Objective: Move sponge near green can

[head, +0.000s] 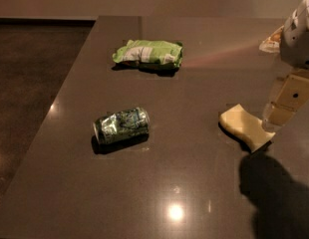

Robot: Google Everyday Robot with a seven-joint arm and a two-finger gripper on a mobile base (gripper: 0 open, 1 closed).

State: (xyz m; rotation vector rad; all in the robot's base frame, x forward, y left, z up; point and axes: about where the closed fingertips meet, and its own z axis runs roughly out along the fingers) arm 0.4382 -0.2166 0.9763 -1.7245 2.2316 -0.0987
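A glossy dark brown surface (194,183) carries everything. At its right edge, the white-and-tan gripper (270,125) hangs; its jaws stand wide open. A crinkled light green and white snack bag (149,53) lies near the far edge. The pale yellow foam sponge (241,125) lies beside the gripper, well apart from the dented green and silver can (121,125) toward the left edge.

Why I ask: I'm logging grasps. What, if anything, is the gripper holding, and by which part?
The gripper, at the right of the table, holds nothing.

The claw (270,125) clear of sponge (241,123), green can (122,125) well apart.
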